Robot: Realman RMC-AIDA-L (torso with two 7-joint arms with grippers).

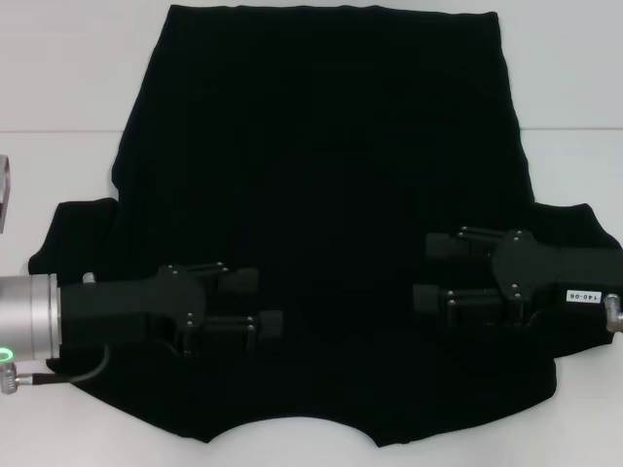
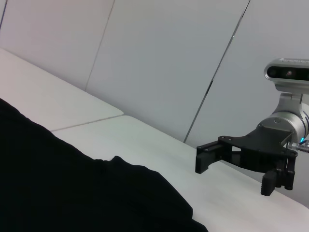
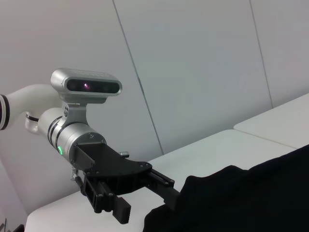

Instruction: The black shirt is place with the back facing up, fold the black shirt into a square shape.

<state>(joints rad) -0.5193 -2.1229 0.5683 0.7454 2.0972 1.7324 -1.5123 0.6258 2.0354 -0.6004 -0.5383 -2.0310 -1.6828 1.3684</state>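
Note:
The black shirt (image 1: 321,146) lies spread flat on the white table (image 1: 58,78), its curved neckline toward me and its hem at the far side. My left gripper (image 1: 268,303) hangs open over the shirt's near left part, close to the left sleeve, fingers pointing inward. Over the near right part, by the right sleeve, my right gripper (image 1: 423,270) is open too and faces the left one. The left wrist view shows the shirt (image 2: 72,193) and the open right gripper (image 2: 236,169). In the right wrist view are the shirt (image 3: 251,198) and the open left gripper (image 3: 145,203). Neither gripper holds anything.
Part of my left wrist camera shows at the head view's left edge. Bare white table surrounds the shirt on the left, right and far sides. Pale wall panels stand behind the table in both wrist views.

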